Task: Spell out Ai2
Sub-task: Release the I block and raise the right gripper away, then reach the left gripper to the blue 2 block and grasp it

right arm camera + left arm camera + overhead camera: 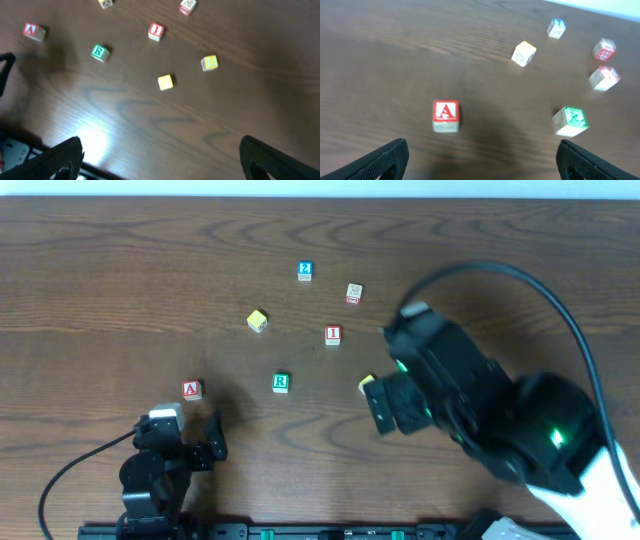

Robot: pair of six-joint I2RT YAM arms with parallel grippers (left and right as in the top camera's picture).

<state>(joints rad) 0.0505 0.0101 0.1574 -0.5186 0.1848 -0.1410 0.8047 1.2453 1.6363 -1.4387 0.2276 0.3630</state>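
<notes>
From above, the brown bench (100, 270) has small letter blocks spread out on it. The red A block (192, 389) sits on the left side, just past the left arm (160, 465). The red I block (333, 334) is near the middle. The blue 2 block (305, 271) is farther back, well apart from the A block. A green R block (281, 382) sits between the A block and the I block. A yellow block (257, 321) is left of the I block, and a red and white block (353, 293) is to the right of the 2 block. Another yellow block (366, 384) peeks out beside the big right arm (480, 420). From up here I can see that the left jaws are open, but I cannot tell how the right set of jaws stands. In the left wrist view, two dark fingers (385, 159) show in the bottom corners. The left jaws are spread wide with nothing in them. The A block (445, 116) sits on the bench ahead of them, nearer the left side, and it touches nothing. The R block (570, 121) is off to the right and the 2 block (556, 28) is far back. In the right wrist view, dark fingers (55, 157) also sit in the bottom corners. The right jaws are wide too and hold nothing. The I block (156, 31) is up near the top, the A block (34, 31) is far to the left, and the R block (100, 52) is between them, a bit lower. One yellow block (165, 82) and a second one (209, 62) lie closest to these jaws.
</notes>
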